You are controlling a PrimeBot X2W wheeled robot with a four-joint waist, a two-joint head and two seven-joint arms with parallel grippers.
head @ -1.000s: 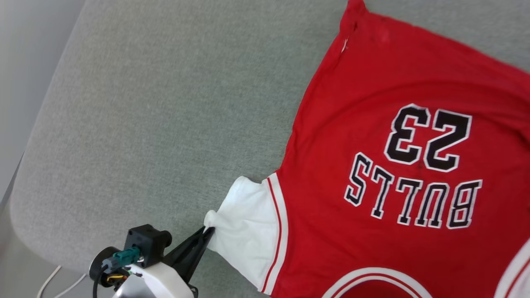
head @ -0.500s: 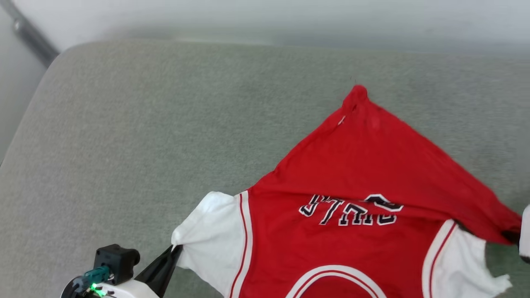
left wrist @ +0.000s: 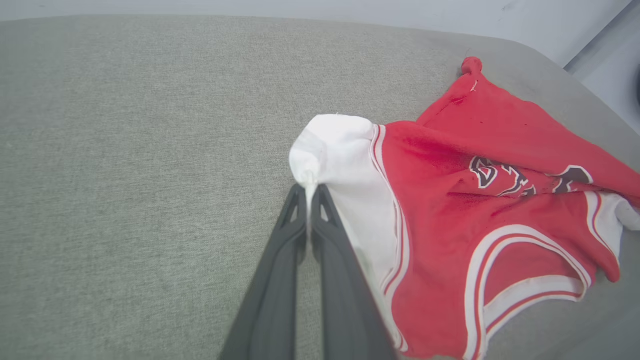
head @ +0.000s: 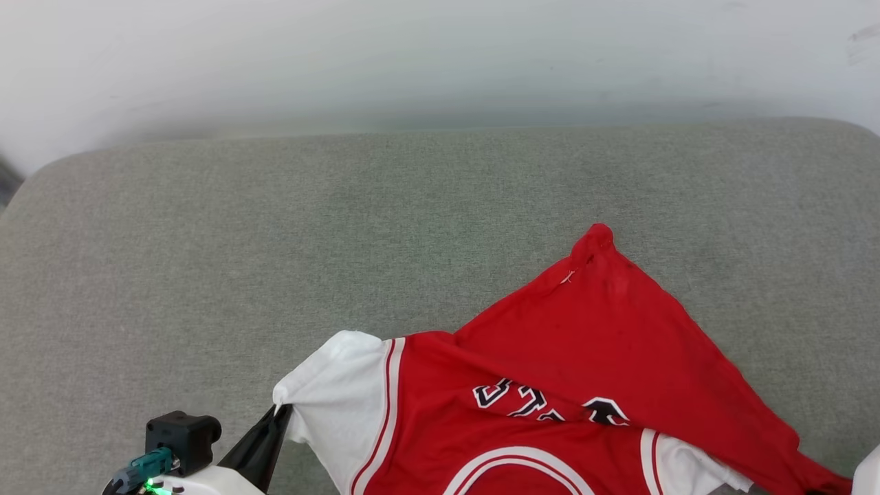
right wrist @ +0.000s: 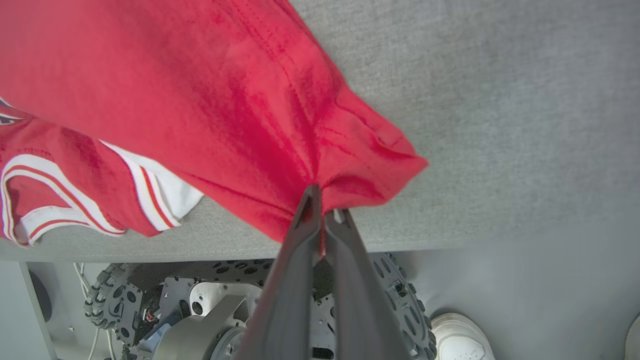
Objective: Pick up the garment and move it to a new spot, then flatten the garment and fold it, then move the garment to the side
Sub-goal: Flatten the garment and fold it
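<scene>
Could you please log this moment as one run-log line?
left end effector: shut on garment sleeve | right end effector: shut on red corner | garment: bunched, lettering partly covered | surface: grey cushion

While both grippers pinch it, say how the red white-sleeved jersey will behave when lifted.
Probably floppy: the red white-sleeved jersey sags in folds between the left gripper and right gripper. Likely light: small fingertip pinches hold its corners. It may drag across the grey fabric cushion.

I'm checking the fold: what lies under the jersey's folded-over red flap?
Under the flap lies the front of the garment: lettering peeks out, the rest covered. The grey cushion lies beneath everything.
</scene>
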